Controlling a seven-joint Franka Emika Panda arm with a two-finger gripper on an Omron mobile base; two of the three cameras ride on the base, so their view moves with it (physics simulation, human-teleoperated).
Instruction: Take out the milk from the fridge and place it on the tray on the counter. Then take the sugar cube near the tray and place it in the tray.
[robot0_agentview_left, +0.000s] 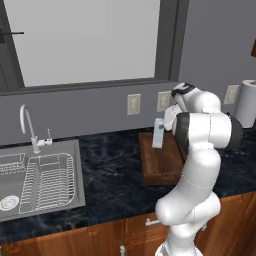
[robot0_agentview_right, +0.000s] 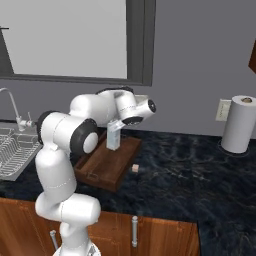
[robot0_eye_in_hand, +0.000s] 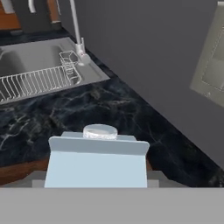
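The milk (robot0_agentview_left: 158, 132) is a pale blue carton standing upright at the far end of the dark wooden tray (robot0_agentview_left: 160, 167) on the black marbled counter (robot0_agentview_left: 110, 170). My gripper (robot0_agentview_right: 116, 126) reaches in from the right side and is shut on the milk (robot0_agentview_right: 113, 137). In the hand view the carton (robot0_eye_in_hand: 96, 164) sits between my fingers (robot0_eye_in_hand: 154, 177), its round cap on top. The sugar cube (robot0_agentview_right: 135, 168) lies on the counter (robot0_agentview_right: 190, 165) just right of the tray (robot0_agentview_right: 102, 167). No fridge is in view.
A steel sink (robot0_agentview_left: 40, 182) with a dish rack and a faucet (robot0_agentview_left: 27, 125) lies left of the tray. A paper towel roll (robot0_agentview_right: 238, 125) stands at the back right. Outlets (robot0_agentview_left: 133, 104) dot the grey wall close behind the tray.
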